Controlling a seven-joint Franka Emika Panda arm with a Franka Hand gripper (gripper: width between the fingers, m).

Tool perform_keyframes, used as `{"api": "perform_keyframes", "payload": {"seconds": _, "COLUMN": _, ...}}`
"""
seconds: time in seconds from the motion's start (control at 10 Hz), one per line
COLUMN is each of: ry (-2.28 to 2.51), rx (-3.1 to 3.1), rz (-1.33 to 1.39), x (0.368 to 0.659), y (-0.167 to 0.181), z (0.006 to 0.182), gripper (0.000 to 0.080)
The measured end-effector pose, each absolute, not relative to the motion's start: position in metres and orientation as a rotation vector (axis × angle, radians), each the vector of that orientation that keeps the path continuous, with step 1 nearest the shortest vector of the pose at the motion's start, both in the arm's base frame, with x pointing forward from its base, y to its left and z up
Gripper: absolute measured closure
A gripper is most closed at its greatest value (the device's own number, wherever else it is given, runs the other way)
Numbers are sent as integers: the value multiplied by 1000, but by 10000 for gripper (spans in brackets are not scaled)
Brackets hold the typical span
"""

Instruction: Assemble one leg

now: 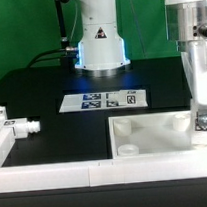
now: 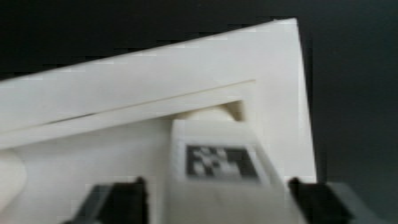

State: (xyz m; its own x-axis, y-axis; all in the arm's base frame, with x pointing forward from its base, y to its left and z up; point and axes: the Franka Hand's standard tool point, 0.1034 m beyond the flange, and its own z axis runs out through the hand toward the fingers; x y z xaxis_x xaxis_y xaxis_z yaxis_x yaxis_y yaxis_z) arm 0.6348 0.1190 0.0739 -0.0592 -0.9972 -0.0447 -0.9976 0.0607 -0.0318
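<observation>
The arm's gripper [image 1: 202, 126] hangs over a corner of the white open tray [image 1: 154, 134]; small white tagged pegs [image 1: 20, 125] lie well apart.
</observation>
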Motion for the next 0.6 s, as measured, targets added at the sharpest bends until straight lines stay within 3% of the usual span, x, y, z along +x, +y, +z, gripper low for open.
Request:
{"api": "perform_keyframes", "payload": {"seconds": 0.1, "ry": 2043, "rx": -2301, "rz": 0, "x": 639, "y": 117, "z": 77, "gripper": 298}}
{"api": "perform_keyframes", "payload": {"seconds": 0.2, "ry": 1798, "rx": -2491, "rz": -2, "x": 641, "y": 112, "z": 77, "gripper": 184}}
{"api": "perform_keyframes", "payload": {"seconds": 0.6, "ry": 1454, "rx": -2705, "rz": -21, "x": 635, "y": 111, "z": 71, "gripper": 151}}
